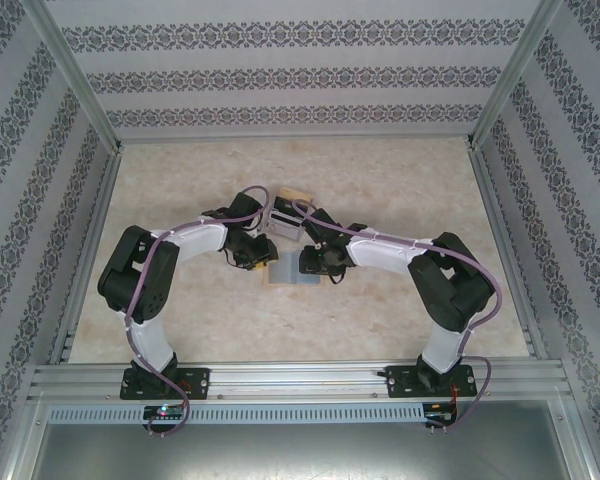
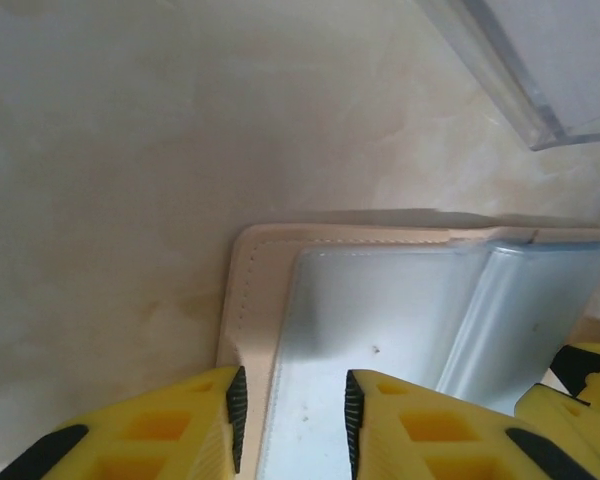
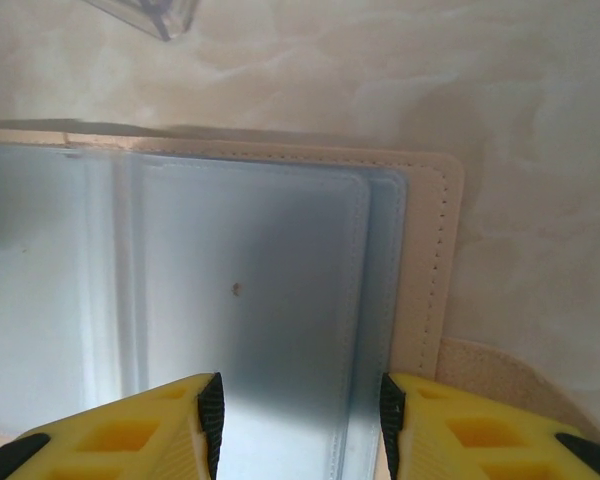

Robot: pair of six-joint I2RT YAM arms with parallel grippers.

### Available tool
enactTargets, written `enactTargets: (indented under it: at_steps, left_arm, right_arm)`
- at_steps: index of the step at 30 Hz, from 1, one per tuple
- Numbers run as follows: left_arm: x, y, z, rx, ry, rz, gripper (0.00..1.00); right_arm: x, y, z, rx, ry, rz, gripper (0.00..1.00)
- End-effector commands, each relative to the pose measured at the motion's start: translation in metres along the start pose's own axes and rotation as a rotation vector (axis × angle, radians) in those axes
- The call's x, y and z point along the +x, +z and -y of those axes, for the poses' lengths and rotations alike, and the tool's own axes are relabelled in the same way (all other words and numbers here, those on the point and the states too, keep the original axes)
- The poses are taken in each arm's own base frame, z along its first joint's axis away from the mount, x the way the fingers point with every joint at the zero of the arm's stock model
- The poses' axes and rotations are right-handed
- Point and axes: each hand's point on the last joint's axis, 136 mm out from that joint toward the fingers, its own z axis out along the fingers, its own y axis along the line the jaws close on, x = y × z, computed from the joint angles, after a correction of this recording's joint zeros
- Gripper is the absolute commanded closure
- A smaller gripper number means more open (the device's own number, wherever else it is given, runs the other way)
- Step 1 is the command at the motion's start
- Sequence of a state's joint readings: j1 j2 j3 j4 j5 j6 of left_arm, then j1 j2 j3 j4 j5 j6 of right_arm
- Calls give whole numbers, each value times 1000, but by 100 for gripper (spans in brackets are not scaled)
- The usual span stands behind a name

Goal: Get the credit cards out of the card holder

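Seemingly no credit cards are sitting in the open card holder, left fingers standing apart astride its 9 o'clock edge, right fingers apart at 3 o'clock.

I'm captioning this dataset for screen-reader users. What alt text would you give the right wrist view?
The right tool, its yellow fingers apart, hangs over layered blue-grey plastic sleeves set in a tan stitched cover lying flat on a marbled beige table. The corner of a clear plastic case shows at top left.
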State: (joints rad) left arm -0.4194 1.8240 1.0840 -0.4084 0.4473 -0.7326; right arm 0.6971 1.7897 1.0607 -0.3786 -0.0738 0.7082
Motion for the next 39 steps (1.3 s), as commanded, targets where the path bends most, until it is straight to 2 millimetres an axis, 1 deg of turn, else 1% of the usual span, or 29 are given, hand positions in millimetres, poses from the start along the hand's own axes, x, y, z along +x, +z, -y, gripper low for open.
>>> enactTargets:
  at_steps: [1,3,5,11,14,19,24,31,36,39]
  left_arm:
    - [-1,2,7,2,28,3,69]
    - [0,2,5,-2,29,-1,72]
    - [1,3,3,-5,29,-3,75]
    - [4,6,1,-3,27,-11,83]
    - [5,6,-1,-6,25,-12,83]
    - [7,9,-4,-14,26,-19,82]
    - [8,12,-7,-22,20,-27,83]
    - [9,12,-8,-26,21,-28,84]
    - [9,12,-8,-27,23,-30,85]
    - [8,10,-7,-27,28,-26,85]
  right_arm:
    - [2,4,0,41,-25,-7,52]
    - [3,6,-1,38,-27,-13,54]
    - [3,8,-8,3,-31,-19,57]
    - [2,9,-31,-120,-47,-30,72]
    - [0,8,-37,-145,-54,-20,77]
    - [-3,5,-46,-193,-61,-12,81]
    - [-2,7,-52,-227,-60,-22,84]
    - [-6,4,-71,-357,-55,-18,94]
    - [-11,-2,-75,-402,-47,1,96]
    - [-12,-5,-72,-393,-44,11,96]
